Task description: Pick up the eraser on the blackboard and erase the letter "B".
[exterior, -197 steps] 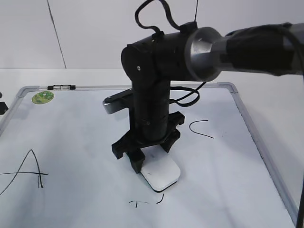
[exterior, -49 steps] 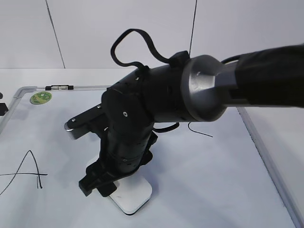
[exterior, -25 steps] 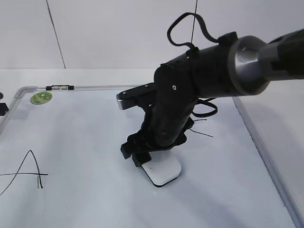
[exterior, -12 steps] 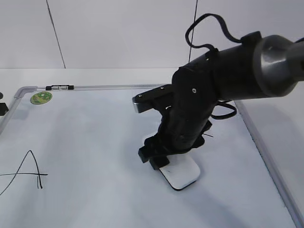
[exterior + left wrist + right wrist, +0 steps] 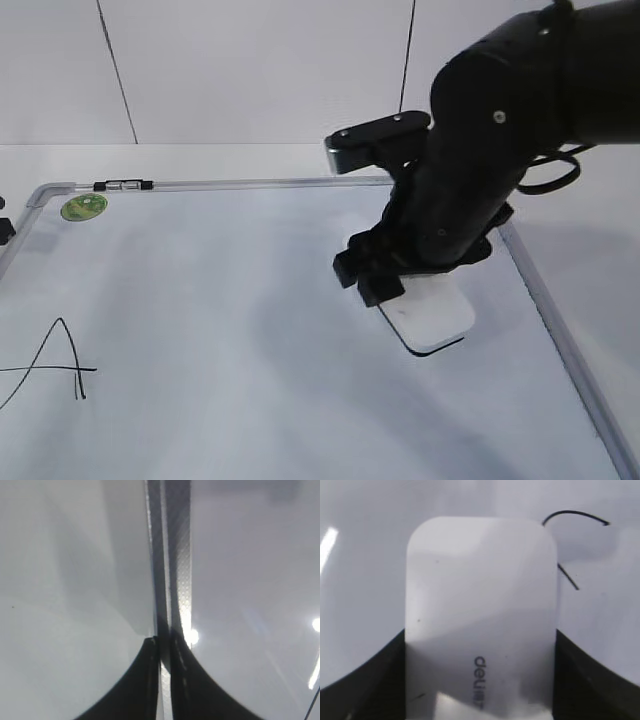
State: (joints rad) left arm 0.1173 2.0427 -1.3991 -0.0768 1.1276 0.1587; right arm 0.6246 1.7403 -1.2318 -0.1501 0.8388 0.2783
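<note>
My right gripper (image 5: 388,282) is shut on the eraser (image 5: 432,318), a white glossy block with grey lettering, held flat at the right side of the blackboard (image 5: 220,300). In the right wrist view the eraser (image 5: 480,590) fills the space between my two dark fingers (image 5: 380,680); thin black strokes of the "C" (image 5: 575,515) show just beyond it. No letter "B" shows on the board. The "A" (image 5: 55,362) is at the front left. My left gripper (image 5: 165,647) is shut and empty over the board's grey frame (image 5: 176,555).
A green round sticker (image 5: 84,207) and a small marker (image 5: 120,185) lie at the board's far left corner. The right frame rail (image 5: 545,320) runs close beside the eraser. A white wall stands behind the table.
The right arm has carried the eraser from the board's front middle to the right and farther back. The short black strokes seen near the front edge earlier no longer show.
</note>
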